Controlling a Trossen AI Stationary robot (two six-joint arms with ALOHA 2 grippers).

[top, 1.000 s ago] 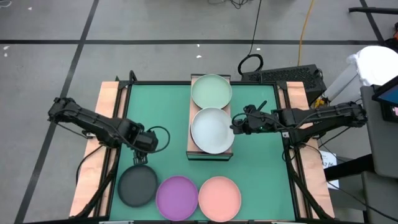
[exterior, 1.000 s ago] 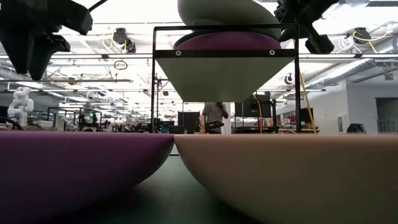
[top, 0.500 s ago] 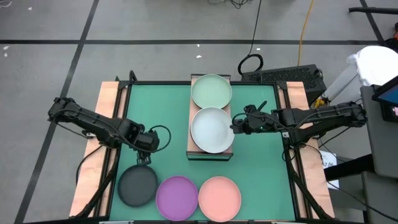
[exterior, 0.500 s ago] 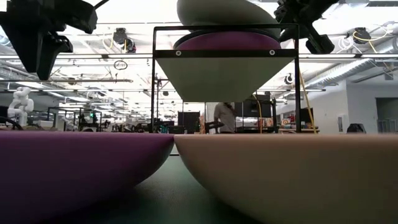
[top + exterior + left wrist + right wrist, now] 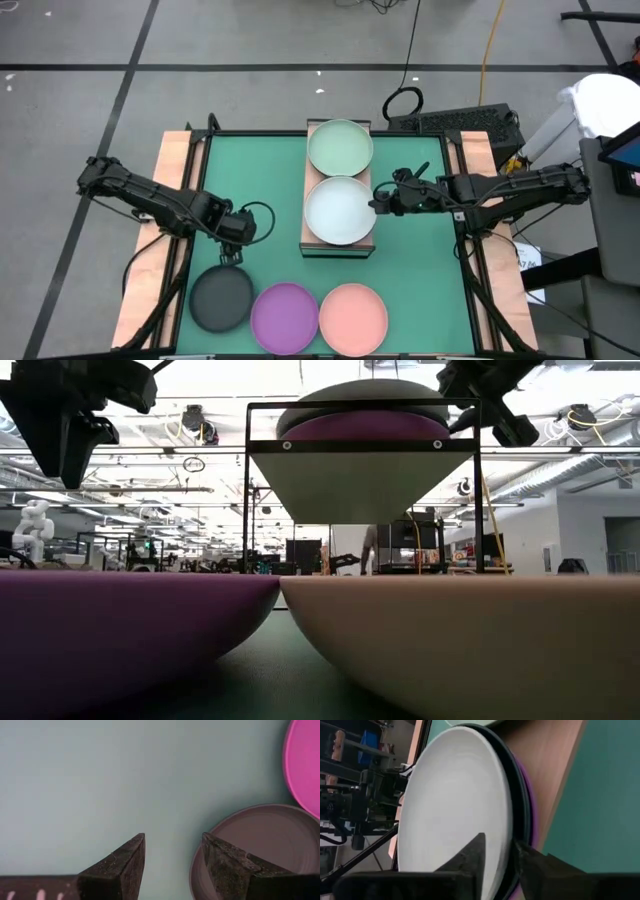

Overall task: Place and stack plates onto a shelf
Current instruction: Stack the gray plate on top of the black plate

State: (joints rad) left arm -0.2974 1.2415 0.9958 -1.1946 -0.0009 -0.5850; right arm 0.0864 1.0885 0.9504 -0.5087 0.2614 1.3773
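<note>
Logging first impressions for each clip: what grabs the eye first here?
The whitish-blue plate tops a stack on the wooden shelf, its rim just released by the right end effector. A pale green plate sits behind it. Dark grey, purple and pink plates line the mat's near edge, the left end effector above the grey one.

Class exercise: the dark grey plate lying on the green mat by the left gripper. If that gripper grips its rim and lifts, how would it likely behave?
The dark grey plate looks rigid and shallow, so it should keep its shape. Its smooth, thin rim could slip between the fingers of the open left gripper and tilt when held at one edge. Lying flat on the green mat, it seems unlikely to roll.
</note>
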